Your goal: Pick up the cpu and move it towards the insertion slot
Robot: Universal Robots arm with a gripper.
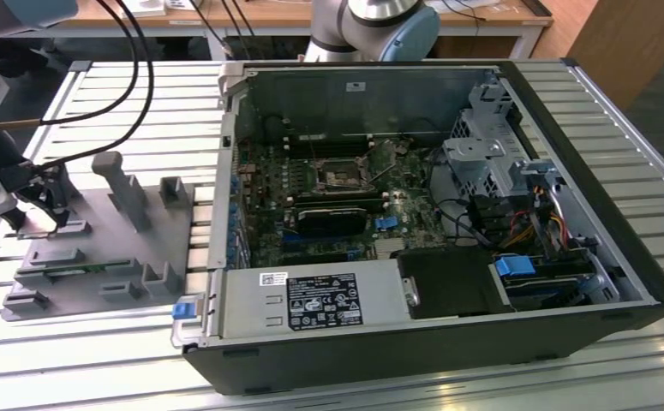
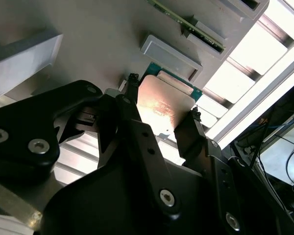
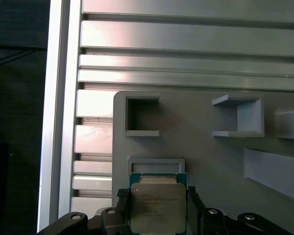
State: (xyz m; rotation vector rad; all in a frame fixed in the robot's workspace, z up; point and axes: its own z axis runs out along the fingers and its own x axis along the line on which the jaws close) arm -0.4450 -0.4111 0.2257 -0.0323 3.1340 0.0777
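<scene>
— Fingers: how are they set?

— They are clenched on the cpu. In both wrist views one black finger is pressed against each of two opposite edges of the chip.

— Where is the cpu found?

— It is held in the gripper at the exterior view's left, over the grey tray. Its silvery lid is turned toward the wrist cameras, and a thin green edge is shown around it. Whether it is raised clear of the tray or resting on it cannot be told. In the first wrist view a low raised frame of the tray is seen just beside the chip.

— And the insertion slot?

— The insertion slot is seen on the board inside the open computer case, a dark square in a silvery frame. It is placed well apart from the gripper, toward the exterior view's right.

— What else is carried by the tray?

— A narrow green memory stick is lodged along its near part, and grey posts are stood upright on it. The tray is set on a slatted metal table.
</scene>
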